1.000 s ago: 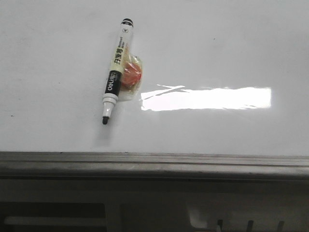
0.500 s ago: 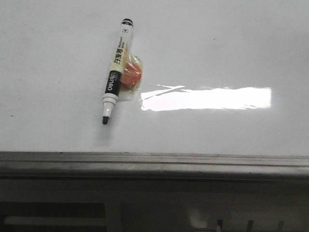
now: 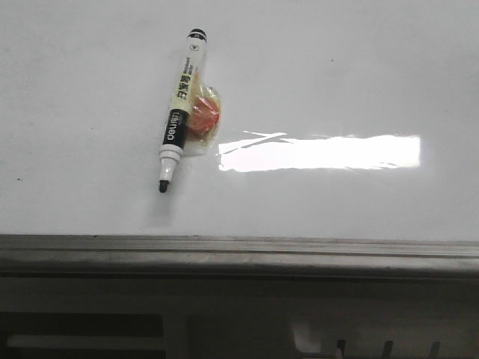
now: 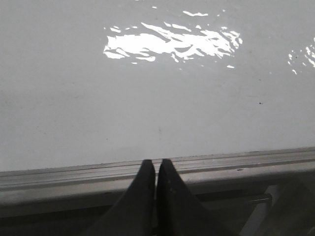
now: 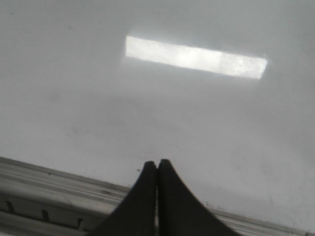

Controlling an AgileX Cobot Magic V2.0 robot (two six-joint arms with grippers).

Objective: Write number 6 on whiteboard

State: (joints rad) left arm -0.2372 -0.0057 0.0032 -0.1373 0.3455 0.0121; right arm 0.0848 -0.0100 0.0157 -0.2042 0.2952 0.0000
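**Marker lies uncapped on a blank whiteboard, both arms parked at the near rim**

Front view: the whiteboard (image 3: 337, 82) carries no number 6 yet; the black marker (image 3: 178, 112) rests on it, long axis running from 1 o'clock down to its tip at 7 o'clock, an orange wrapped object (image 3: 203, 118) touching its side. Left wrist view: the left tool (image 4: 156, 166) is closed on nothing, over the rim. Right wrist view: the right tool (image 5: 157, 167) likewise. The marker sits left of centre, likely nearer the left arm.
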